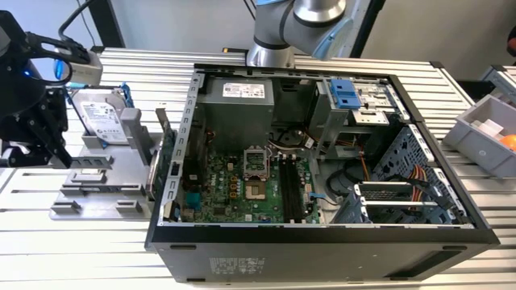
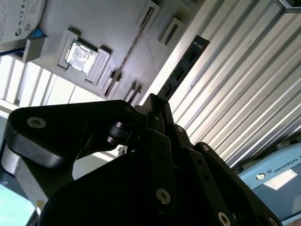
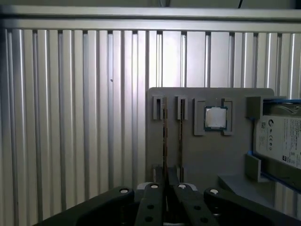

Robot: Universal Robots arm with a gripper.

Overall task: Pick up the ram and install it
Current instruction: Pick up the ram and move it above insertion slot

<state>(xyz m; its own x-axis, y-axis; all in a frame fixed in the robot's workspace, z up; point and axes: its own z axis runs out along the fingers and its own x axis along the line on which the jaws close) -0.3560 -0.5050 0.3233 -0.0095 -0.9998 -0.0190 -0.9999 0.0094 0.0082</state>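
Observation:
One thin ram stick stands edge-on in slots of the grey holder (image 3: 202, 160); the other ram stick (image 3: 181, 136) is held in the fingers. The second wrist view shows a ram (image 2: 133, 47) as a thin dark line on the holder (image 2: 117, 19). My gripper (image 3: 167, 181) hangs above the holder's near end, in line with the slots, fingers together and a ram stick held between them. In the exterior view the gripper (image 1: 55, 158) is at the left, over the holder's (image 1: 105, 187) outer edge. The long black motherboard slots (image 1: 294, 188) sit inside the open computer case (image 1: 322, 235).
On the holder a silver hard drive (image 1: 105, 121) with blue rails stands upright, and a square processor chip (image 3: 215, 117) lies flat. A green expansion card (image 1: 164, 163) stands against the case's left wall. A grey bin (image 1: 487, 133) is at the exterior view's right. The ribbed metal table (image 3: 70, 117) lies all around.

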